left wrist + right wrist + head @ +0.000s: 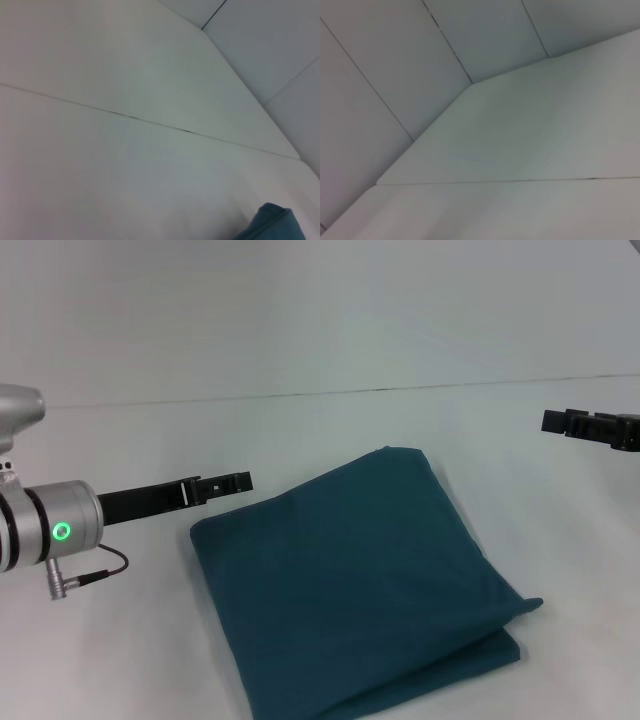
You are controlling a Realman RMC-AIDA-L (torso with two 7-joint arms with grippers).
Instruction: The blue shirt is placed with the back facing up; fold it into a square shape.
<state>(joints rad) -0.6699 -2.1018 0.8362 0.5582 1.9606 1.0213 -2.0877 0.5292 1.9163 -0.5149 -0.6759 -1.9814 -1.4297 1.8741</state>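
Head view: the blue shirt [360,585] lies on the white table [330,430], centre-near, folded into a compact, roughly square packet turned at an angle, one corner pointing far. Layered edges show along its near right side, where the top layer overhangs the lower one a little. No lettering shows on the upper face. Judgement: the fold looks essentially finished; at most the offset layers at the near right corner might want squaring.

Left pincer [238,481] hangs above the table just beyond the packet's far left corner, apart from the cloth, holding nothing; whether its fingers are parted or closed, cannot tell. Right pincer [575,424] sits far right, well apart from the shirt, also holding nothing; finger state likewise cannot be told.

Left wrist view: only one teal corner of the shirt [272,225] and bare table.
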